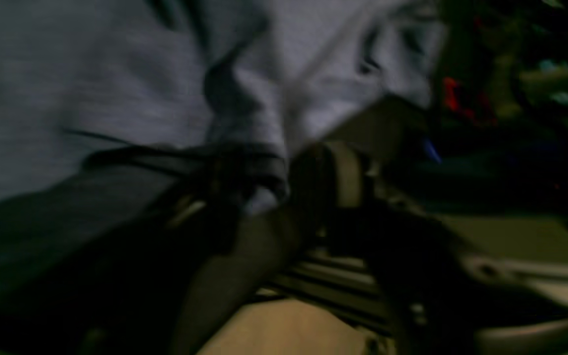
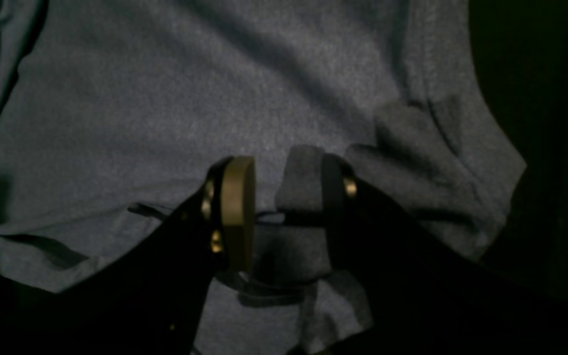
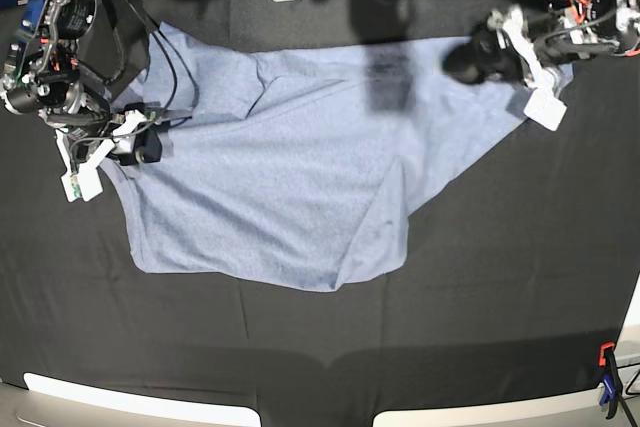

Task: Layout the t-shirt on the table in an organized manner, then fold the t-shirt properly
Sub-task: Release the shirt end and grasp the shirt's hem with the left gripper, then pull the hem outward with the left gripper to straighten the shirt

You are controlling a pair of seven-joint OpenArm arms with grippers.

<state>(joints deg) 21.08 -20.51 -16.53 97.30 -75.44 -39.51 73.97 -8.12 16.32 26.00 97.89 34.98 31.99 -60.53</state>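
Observation:
The blue-grey t-shirt (image 3: 290,177) lies spread and creased on the black table (image 3: 450,327), its lower right part folded over itself. My right gripper (image 3: 150,145) is at the shirt's left edge. In the right wrist view its jaws (image 2: 289,197) stand apart over the t-shirt (image 2: 165,98), with a raised fold of cloth between them leaning on the right-hand finger. My left gripper (image 3: 462,60) is at the shirt's far right corner. The left wrist view is blurred: the gripper (image 1: 269,187) has its fingers slightly apart at the edge of the t-shirt (image 1: 67,98).
A blue and orange clamp (image 3: 608,387) sits at the table's near right corner, and a white rim (image 3: 140,402) runs along the front edge. Cables and equipment crowd the back edge behind both arms. Black cloth stretches in front of the shirt.

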